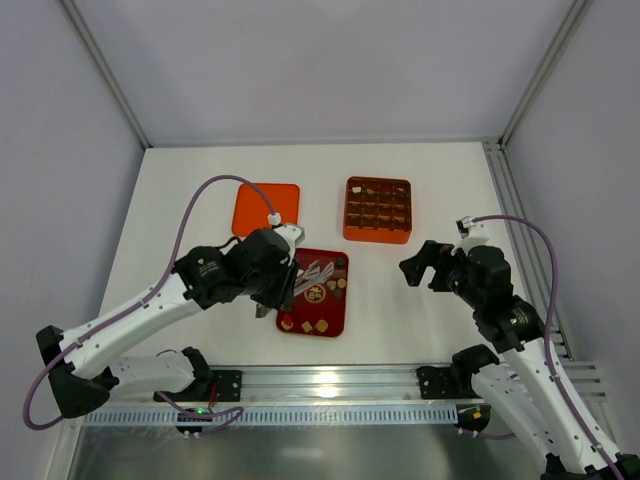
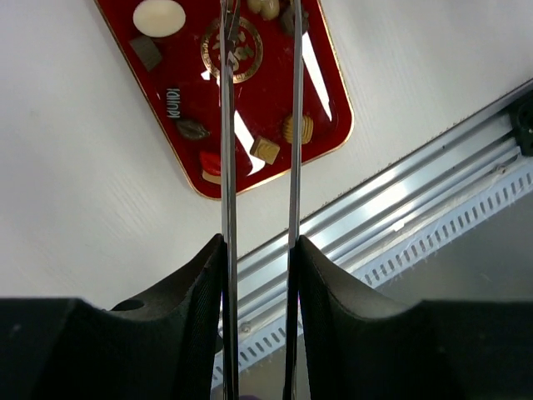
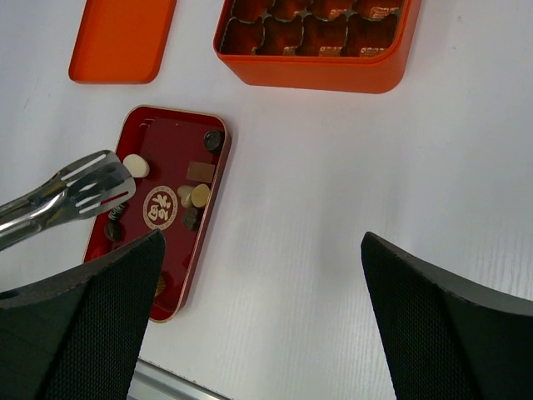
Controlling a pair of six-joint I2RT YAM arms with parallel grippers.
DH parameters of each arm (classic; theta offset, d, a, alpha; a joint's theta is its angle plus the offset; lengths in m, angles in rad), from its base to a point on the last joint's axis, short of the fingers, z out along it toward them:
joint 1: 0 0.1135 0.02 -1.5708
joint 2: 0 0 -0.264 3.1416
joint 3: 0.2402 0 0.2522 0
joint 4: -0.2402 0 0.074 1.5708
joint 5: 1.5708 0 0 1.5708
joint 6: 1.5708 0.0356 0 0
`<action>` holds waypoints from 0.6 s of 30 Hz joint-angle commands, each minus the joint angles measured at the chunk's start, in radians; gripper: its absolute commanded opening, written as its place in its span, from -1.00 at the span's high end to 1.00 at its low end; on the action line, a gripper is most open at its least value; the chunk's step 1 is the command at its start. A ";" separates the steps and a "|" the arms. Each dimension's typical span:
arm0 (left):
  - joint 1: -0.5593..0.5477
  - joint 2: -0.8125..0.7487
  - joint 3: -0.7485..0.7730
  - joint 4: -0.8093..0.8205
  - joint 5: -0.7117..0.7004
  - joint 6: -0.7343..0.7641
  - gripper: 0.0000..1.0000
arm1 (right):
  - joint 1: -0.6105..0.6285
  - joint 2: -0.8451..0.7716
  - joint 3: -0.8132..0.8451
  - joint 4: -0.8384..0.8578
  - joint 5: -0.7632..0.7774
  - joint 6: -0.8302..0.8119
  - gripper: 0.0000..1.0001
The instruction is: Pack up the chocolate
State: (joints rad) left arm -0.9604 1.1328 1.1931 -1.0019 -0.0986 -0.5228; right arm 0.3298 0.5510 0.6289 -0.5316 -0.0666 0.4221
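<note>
The left gripper [image 1: 285, 272], its arm stretched low, clamps metal tongs [image 3: 83, 187] over the chocolate [image 3: 200, 196] in the red tray [image 3: 166, 137], while the right gripper [image 1: 420, 265] hangs wide open above the desk [image 1: 440, 190].

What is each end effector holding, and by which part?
The left end effector grips metal tongs around both arms; the right end effector is open, empty.

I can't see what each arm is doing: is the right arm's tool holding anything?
No, the right tool stands wide open above the white table, with nothing held in it.
</note>
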 commanded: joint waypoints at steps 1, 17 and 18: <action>-0.032 -0.033 -0.038 -0.056 0.039 -0.019 0.24 | -0.002 0.015 -0.008 0.062 -0.013 0.010 -0.99; -0.110 0.030 -0.070 0.025 0.027 -0.057 0.24 | -0.002 0.017 -0.020 0.064 -0.009 0.010 -1.00; -0.118 0.035 -0.066 0.029 0.023 -0.057 0.24 | -0.002 0.013 -0.018 0.064 -0.009 0.010 -0.99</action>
State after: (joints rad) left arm -1.0611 1.1538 1.1030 -1.0248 -0.0769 -0.5701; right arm 0.3298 0.5694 0.6083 -0.5083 -0.0742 0.4252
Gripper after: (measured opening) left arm 0.384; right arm 0.996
